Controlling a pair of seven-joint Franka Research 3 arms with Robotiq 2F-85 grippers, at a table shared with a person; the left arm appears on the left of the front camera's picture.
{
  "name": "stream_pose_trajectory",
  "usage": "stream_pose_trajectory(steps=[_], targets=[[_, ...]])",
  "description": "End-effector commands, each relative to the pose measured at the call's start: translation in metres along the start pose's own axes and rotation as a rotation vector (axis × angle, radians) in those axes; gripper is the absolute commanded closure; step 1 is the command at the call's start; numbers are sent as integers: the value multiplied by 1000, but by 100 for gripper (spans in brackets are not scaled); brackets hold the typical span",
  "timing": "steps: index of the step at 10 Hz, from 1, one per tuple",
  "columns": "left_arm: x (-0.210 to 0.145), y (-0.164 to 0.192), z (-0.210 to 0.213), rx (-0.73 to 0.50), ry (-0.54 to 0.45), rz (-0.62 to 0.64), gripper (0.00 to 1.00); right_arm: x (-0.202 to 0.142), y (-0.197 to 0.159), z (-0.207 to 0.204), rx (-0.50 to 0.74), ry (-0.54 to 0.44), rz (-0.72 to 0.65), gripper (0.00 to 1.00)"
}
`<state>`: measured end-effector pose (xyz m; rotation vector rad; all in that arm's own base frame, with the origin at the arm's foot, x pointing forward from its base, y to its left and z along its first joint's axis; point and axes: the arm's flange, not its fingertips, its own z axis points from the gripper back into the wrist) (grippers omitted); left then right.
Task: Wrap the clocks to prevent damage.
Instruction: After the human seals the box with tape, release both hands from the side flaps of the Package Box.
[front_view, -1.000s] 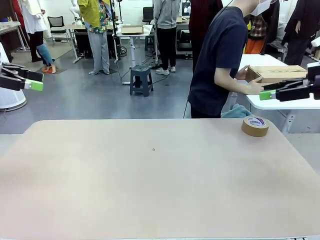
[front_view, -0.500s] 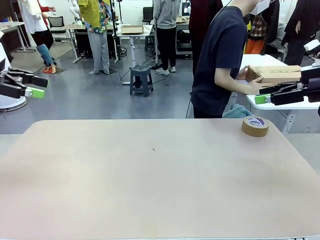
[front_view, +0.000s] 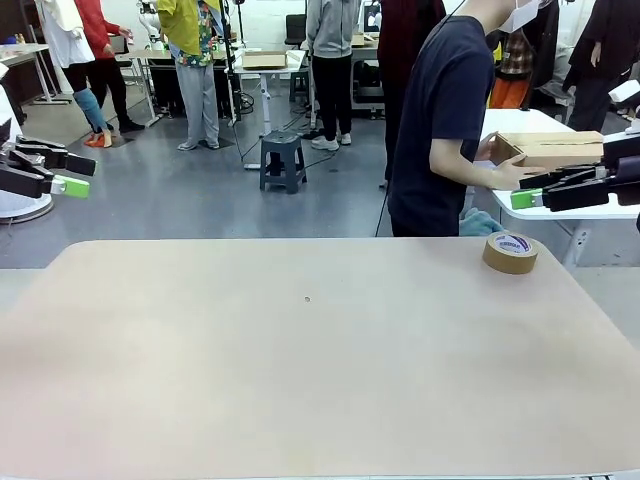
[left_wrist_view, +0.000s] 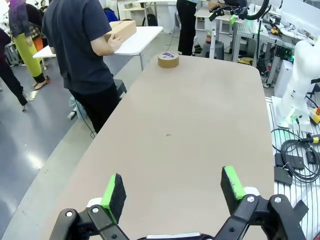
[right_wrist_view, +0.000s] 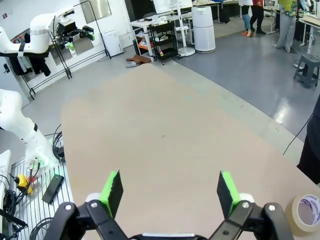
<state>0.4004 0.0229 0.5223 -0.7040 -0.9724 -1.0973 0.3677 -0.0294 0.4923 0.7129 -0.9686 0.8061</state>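
Both arms wait at the table's (front_view: 300, 380) edges, left gripper (left_wrist_view: 172, 189) and right gripper (right_wrist_view: 170, 191) spread wide and empty, while the person (front_view: 445, 120) reaches for a cardboard box (front_view: 550, 148) on the side table; no wrapped clock bundle can be made out, so the sound course is likely to hold off until it arrives. The left wrist view shows the person's hand on the box (left_wrist_view: 121, 30) behind the tape roll (left_wrist_view: 168, 60); the right wrist view catches the roll's (right_wrist_view: 306, 212) edge.

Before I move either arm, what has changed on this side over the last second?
The left claw dropped a little and drew back toward the table's left edge; the right claw dropped slightly and shifted a touch to the left. Nothing was gripped or released; both stand open. The tape roll stayed at the table's far right, and the person's hand stayed on the cardboard box.
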Motion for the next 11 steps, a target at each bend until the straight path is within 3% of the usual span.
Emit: stream_pose_trajectory(steps=[1,11], targets=[[-1,-2,-3,21,-13,6,0,-2,0,-1,7,-8,-4,0],[-1,-2,-3,21,-13,6,0,-2,0,-1,7,-8,-4,0]])
